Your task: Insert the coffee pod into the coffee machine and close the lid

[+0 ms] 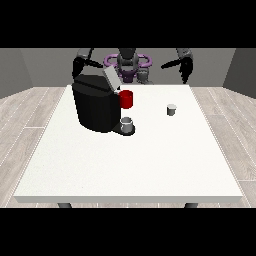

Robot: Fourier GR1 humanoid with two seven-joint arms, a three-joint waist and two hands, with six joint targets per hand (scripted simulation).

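A black coffee machine (pixel 95 107) stands on the white table (pixel 130 165), toward the far edge at the view's left. Its grey lid (pixel 111 78) is raised and tilted, hinged at the top of the machine. A red part (pixel 126 99) sits at the machine's front, just under the raised lid; whether it is a holder or something else is hard to make out. Below it a small grey cup (pixel 127 124) rests on the machine's dark base.

The coffee pod (pixel 171 109), a small pale object, stands on the table well apart from the machine, toward the view's right, with no hand touching it.

The robot (pixel 128 62) is small at the far side of the table, and its lower body is hidden behind the table edge. The hand at the view's left (pixel 77 66) hangs above and behind the machine's top corner; it blends with the dark machine body, and it cannot be told whether its fingers are straight or curled. The hand at the view's right (pixel 184 67) hangs above the table's far edge, well apart from the pod, holding nothing; its fingers appear to point downward, but how they lie cannot be told for certain.

Two table legs (pixel 64 205) show partly at the near edge, cut off by the frame's bottom.
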